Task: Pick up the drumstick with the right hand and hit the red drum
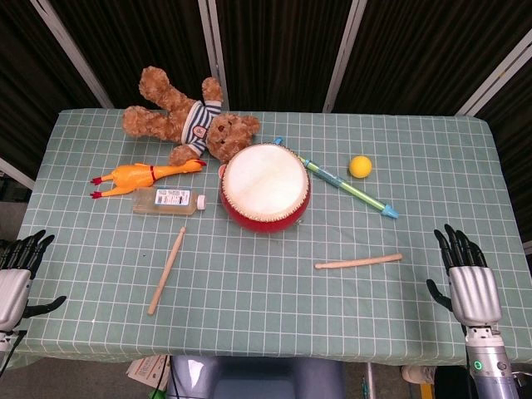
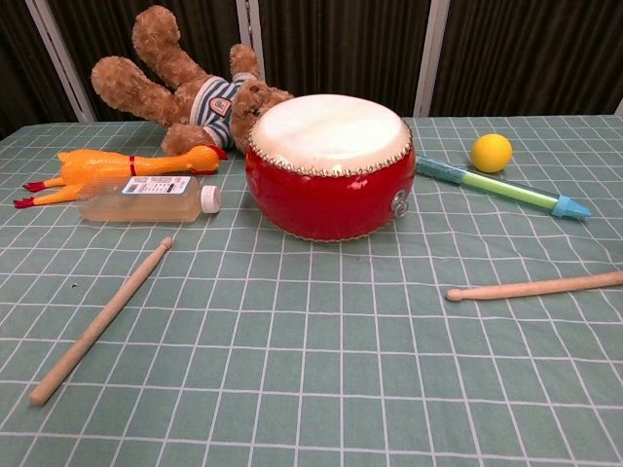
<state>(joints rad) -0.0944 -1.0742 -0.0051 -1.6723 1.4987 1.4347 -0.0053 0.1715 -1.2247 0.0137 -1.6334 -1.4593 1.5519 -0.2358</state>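
The red drum (image 1: pixel 265 186) (image 2: pixel 329 165) with a pale skin stands at the table's middle. One wooden drumstick (image 1: pixel 358 263) (image 2: pixel 535 287) lies flat to the drum's right front. A second drumstick (image 1: pixel 167 270) (image 2: pixel 100 321) lies slanted at the left front. My right hand (image 1: pixel 466 279) hovers open at the table's right front edge, fingers spread, about a hand's width right of the nearer drumstick. My left hand (image 1: pixel 18 270) is open beyond the left front edge, holding nothing. Neither hand shows in the chest view.
Left of the drum lie a teddy bear (image 1: pixel 187 115) (image 2: pixel 185 88), a rubber chicken (image 1: pixel 141 175) (image 2: pixel 112 168) and a clear bottle (image 1: pixel 169 201) (image 2: pixel 146 198). A blue-green tube (image 1: pixel 349 188) (image 2: pixel 501 186) and a yellow ball (image 1: pixel 360 166) (image 2: pixel 492 153) sit to the right.
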